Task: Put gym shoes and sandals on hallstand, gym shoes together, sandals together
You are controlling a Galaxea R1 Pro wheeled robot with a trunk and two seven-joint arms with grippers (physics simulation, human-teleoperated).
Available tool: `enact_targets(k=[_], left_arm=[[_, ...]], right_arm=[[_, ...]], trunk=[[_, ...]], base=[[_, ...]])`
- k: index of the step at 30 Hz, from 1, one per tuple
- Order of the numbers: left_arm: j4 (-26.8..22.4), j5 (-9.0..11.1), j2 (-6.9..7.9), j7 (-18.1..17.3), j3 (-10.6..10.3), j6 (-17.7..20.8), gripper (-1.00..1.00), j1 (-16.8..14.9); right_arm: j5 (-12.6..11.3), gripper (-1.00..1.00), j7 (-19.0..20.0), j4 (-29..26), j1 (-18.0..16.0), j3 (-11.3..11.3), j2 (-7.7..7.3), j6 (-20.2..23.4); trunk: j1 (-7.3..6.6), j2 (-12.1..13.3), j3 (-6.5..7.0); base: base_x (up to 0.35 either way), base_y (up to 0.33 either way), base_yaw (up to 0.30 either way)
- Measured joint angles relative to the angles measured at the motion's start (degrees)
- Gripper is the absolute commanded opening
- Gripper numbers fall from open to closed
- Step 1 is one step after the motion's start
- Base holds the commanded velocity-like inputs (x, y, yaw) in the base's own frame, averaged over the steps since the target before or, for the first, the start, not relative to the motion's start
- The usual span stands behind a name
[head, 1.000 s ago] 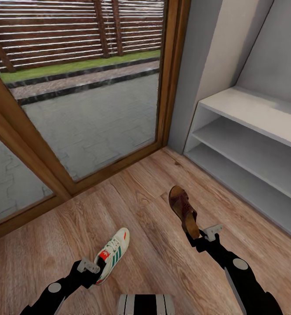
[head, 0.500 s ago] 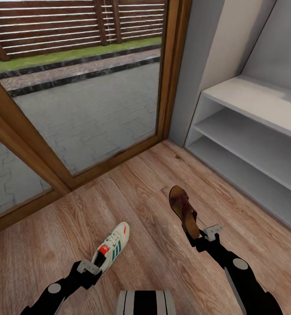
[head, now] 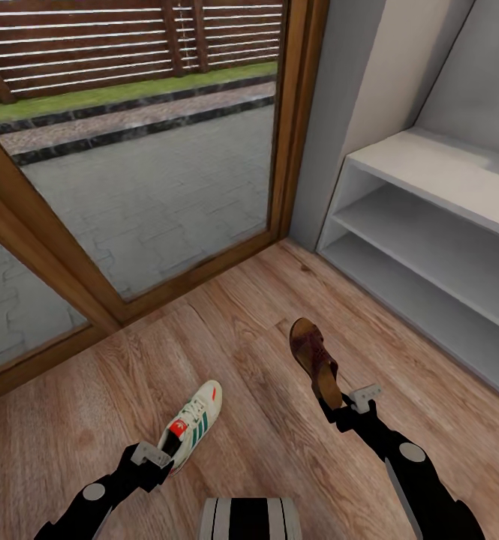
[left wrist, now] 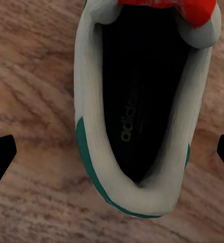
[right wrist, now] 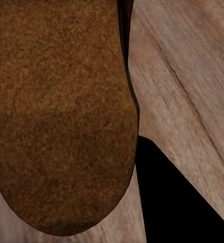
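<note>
One gym shoe (head: pixel 193 429), white with green stripes and a red tongue, lies on the corridor floor (head: pixel 249 352). My left gripper (head: pixel 154 459) hovers at its heel, open. In the left wrist view the shoe's heel opening (left wrist: pixel 142 101) sits between the gripper's (left wrist: pixel 112 154) widely spread fingertips (left wrist: pixel 0 158), with bare floor on either side. A brown sandal (head: pixel 314 361) is held above the floor by its heel, with my right gripper (head: pixel 338 406) shut on it. The sandal's tan face (right wrist: pixel 61 116) is close up beside a black finger (right wrist: pixel 165 195). The pale hallstand (head: pixel 429 176) stands at the right.
A wood-framed glass door (head: pixel 294 127) with a paved yard behind it closes off the far side. A grey wall (head: pixel 332 105) meets the hallstand's left end. My base (head: pixel 249 519) shows at the bottom edge.
The camera shifted slightly a second ago, moving the floor and the door up in the picture. The held sandal kept its place. My left gripper edged a little closer to the shoe's heel.
</note>
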Motion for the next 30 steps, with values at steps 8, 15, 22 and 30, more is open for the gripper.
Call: enact_targets(k=[8,15,22,30], left_arm=[[0.0,0.06,-0.06,0.03,0.0,0.0,1.0,0.1],[0.0,0.03,-0.06,0.03,0.0,0.0,1.0,0.2],[0.01,0.02,-0.06,0.03,0.0,-0.01,1.0,0.25],[0.0,0.06,-0.06,0.03,0.0,0.0,1.0,0.34]], right_arm=[[0.0,-1.0,0.0,0.03,0.01,0.0,0.0,0.0],[0.0,-1.0,0.0,0.02,0.01,0.0,0.0,0.0],[0.0,-1.0,0.01,-0.01,-0.02,-0.01,0.0,0.02],[-0.01,-1.0,0.0,-0.01,-0.01,0.0,0.0,0.0]], trunk=[[0.0,0.0,-0.01],[0.01,0.0,-0.01],[0.0,0.0,-0.01],[0.01,0.0,-0.01]], base=[[0.051,0.0,0.0],[0.004,0.0,0.0],[0.011,-0.057,0.0],[0.005,-0.016,0.0]])
